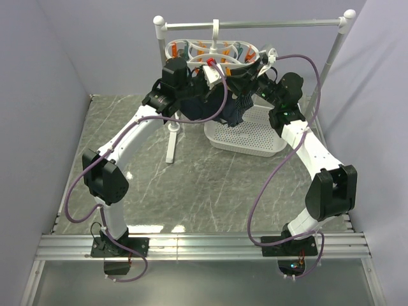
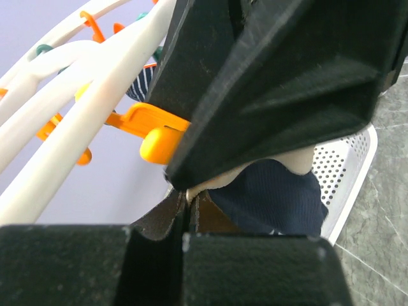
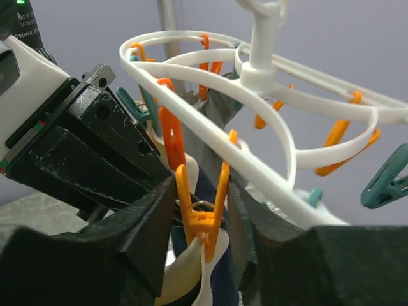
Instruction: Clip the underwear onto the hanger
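Note:
The white looped hanger point(image 1: 213, 52) hangs from the rail, with orange and teal clothespins. The underwear point(image 1: 207, 105), dark navy with a beige waistband, hangs below it between both grippers. My left gripper point(image 1: 220, 75) is shut on the beige waistband point(image 2: 299, 159), with its jaws point(image 2: 188, 199) pinched tight. My right gripper point(image 3: 204, 197) is opening around the two handles of an orange clothespin point(image 3: 203, 213). The pin's tip sits on the waistband point(image 3: 185, 274). The hanger loops point(image 3: 268, 172) pass just above. The left gripper's black fingers point(image 3: 83, 150) are right beside the pin.
A white perforated basket point(image 1: 255, 143) sits under the hanger, also in the left wrist view point(image 2: 347, 169). The grey rail stand point(image 1: 255, 24) carries the hanger, with a leg point(image 1: 171, 143) on the marble table. A navy pinstriped cloth point(image 1: 238, 109) hangs beside the underwear.

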Robot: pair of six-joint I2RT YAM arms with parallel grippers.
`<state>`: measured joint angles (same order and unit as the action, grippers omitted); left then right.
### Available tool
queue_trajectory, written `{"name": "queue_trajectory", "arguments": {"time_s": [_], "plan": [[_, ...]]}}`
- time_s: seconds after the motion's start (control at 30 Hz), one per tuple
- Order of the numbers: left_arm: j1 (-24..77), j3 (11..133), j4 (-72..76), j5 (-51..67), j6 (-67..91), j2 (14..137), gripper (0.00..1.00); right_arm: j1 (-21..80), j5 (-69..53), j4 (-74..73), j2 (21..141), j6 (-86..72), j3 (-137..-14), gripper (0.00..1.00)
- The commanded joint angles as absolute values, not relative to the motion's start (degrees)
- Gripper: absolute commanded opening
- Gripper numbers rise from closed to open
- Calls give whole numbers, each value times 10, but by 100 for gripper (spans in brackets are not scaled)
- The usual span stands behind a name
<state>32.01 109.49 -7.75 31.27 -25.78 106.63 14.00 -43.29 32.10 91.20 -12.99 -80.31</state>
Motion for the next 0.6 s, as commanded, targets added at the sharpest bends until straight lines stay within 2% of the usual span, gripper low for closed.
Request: {"name": "queue_trajectory", "arguments": {"time_s": [0.0, 0.13, 0.23, 0.27, 0.33, 0.37, 0.47, 0.53, 0.57], "plan": [[321, 1093, -51, 323, -258, 1031, 0, 142, -454, 314, 904, -141, -817, 48], [321, 1088, -54, 316, -260, 1031, 0, 142, -451, 316, 898, -149, -817, 50], [320, 1090, -67, 312, -259, 1033, 5, 141, -450, 313, 895, -157, -817, 52], [321, 1090, -70, 310, -258, 1033, 16, 141, -450, 313, 893, -162, -817, 53], [320, 1083, -77, 309, -257, 1030, 24, 141, -447, 307, 889, -164, -813, 58], [321, 1078, -80, 308, -257, 1028, 31, 142, -446, 304, 887, -167, -811, 59], [321, 1055, -83, 306, -258, 1014, 41, 140, -442, 296, 878, -174, -802, 63], [321, 1041, -91, 307, -258, 1005, 43, 140, -444, 287, 873, -178, -795, 64], [321, 1035, -98, 307, -258, 1001, 51, 140, -442, 286, 869, -178, -791, 64]]}}
